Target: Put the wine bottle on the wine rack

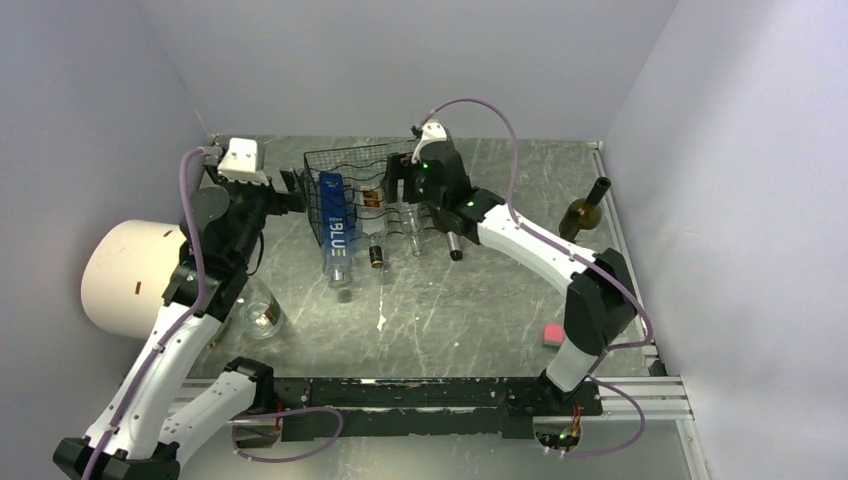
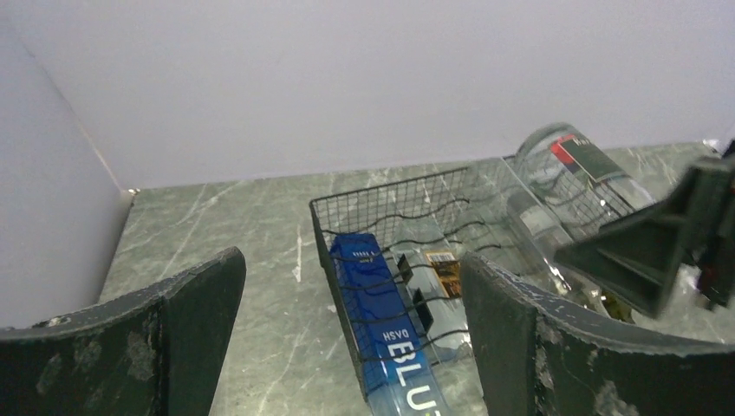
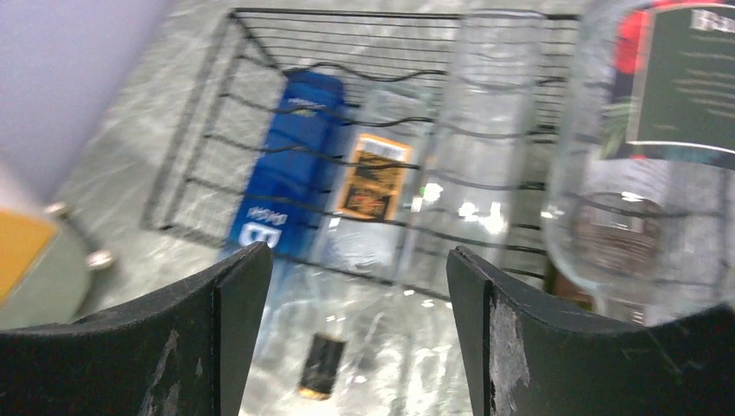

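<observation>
The black wire wine rack (image 1: 352, 175) stands at the back middle of the table. It holds a blue bottle (image 1: 336, 235), a clear bottle with an amber label (image 1: 375, 225) and a plain clear bottle (image 1: 410, 225). A clear bottle with a dark and red label (image 3: 659, 130) lies tilted at the rack's right side, its black cap (image 1: 453, 246) pointing forward. A dark green wine bottle (image 1: 584, 211) stands upright at the far right. My right gripper (image 1: 398, 192) is open and empty over the rack's right part. My left gripper (image 1: 298, 192) is open and empty beside the rack's left wall.
A big white cylinder (image 1: 125, 275) sits at the left edge. A clear bottle (image 1: 262, 316) stands by the left arm. A small pink block (image 1: 553, 333) lies near the right arm's base. Walls close in the table on three sides.
</observation>
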Robot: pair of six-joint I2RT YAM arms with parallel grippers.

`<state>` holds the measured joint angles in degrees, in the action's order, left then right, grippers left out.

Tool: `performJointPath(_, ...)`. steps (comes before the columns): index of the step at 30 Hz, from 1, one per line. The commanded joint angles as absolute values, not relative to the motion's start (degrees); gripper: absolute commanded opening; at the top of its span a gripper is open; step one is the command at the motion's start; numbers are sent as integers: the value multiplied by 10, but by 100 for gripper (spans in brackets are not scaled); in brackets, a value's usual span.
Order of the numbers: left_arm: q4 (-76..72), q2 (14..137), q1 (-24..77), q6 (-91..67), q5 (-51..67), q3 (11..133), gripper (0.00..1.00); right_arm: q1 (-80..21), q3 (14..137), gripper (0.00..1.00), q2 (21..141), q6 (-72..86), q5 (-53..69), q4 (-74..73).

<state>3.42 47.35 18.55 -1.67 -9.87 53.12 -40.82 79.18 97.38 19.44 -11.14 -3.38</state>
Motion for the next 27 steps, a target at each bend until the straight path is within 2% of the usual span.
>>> performJointPath(1, 74, 457, 181, -6, -148, 605, 97, -415, 780, 77, 923, 175, 46, -18)
performJointPath(5, 133, 456, 181, -6, -142, 679, 97, -454, 764, 74, 913, 145, 150, 18)
performJointPath(13, 227, 480, 181, 0, -147, 808, 97, -576, 813, 72, 987, 126, 132, 68)
performJointPath(20, 253, 471, 181, -10, -142, 834, 97, -655, 902, 72, 1068, 92, 143, 55)
performJointPath(27, 251, 466, 181, -15, -144, 835, 97, -688, 990, 75, 1150, 56, 151, 22)
